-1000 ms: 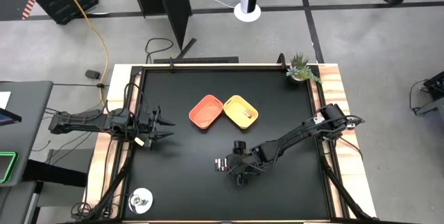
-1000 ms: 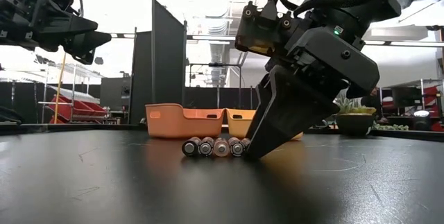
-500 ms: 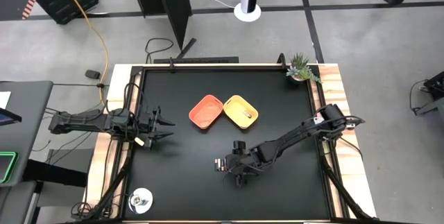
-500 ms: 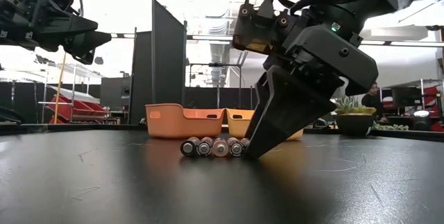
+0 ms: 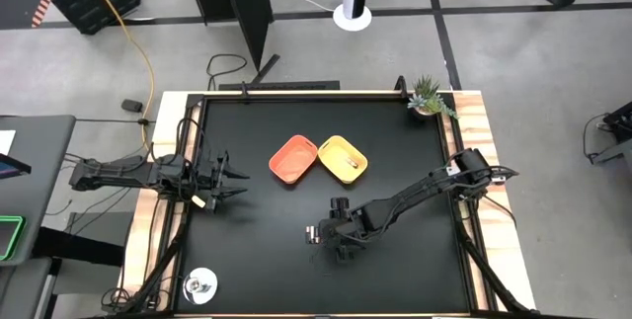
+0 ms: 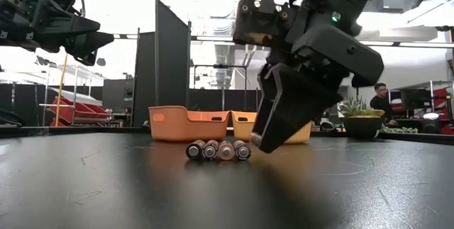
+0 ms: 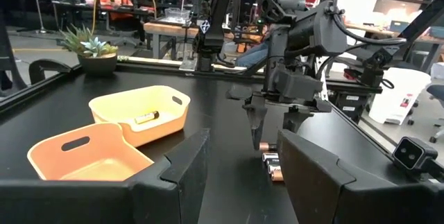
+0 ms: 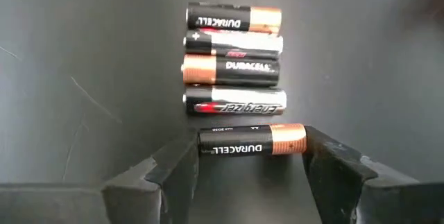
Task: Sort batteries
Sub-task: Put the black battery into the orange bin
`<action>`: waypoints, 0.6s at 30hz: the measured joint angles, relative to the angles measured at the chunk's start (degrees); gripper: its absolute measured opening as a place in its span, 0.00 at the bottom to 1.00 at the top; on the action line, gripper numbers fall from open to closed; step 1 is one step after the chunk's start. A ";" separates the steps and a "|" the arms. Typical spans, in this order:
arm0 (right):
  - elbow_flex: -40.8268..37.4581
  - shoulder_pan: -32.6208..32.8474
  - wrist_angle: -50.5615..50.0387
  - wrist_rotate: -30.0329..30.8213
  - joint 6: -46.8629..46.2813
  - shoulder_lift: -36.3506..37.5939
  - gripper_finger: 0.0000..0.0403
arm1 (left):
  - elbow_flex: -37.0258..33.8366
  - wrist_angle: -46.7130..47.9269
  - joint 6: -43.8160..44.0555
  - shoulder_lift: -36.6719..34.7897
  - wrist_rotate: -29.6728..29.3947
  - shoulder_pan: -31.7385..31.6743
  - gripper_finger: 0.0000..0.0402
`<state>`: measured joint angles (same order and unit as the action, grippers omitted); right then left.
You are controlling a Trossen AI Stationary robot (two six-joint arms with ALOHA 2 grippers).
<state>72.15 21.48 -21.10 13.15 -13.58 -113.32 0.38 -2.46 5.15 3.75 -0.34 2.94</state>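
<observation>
Gripping: right gripper (image 8: 251,156), raised off the table (image 5: 267,260), jaws clamped endwise on one battery (image 8: 251,141).
Row: four batteries (image 6: 218,149) side by side on the table, just beside it.
Left gripper (image 5: 235,181): open, near the left edge.

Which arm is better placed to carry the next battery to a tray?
The right. Its gripper is shut on a battery beside the row of four, while the left gripper waits at the table's left edge.
</observation>
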 joint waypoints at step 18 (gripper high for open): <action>11.73 -10.19 2.18 8.45 18.45 0.07 0.60 | 0.00 0.00 -1.92 0.00 -0.04 0.00 0.42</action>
<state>83.88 11.29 -18.92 21.59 4.87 -113.25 0.38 -2.46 3.22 3.75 -0.38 2.94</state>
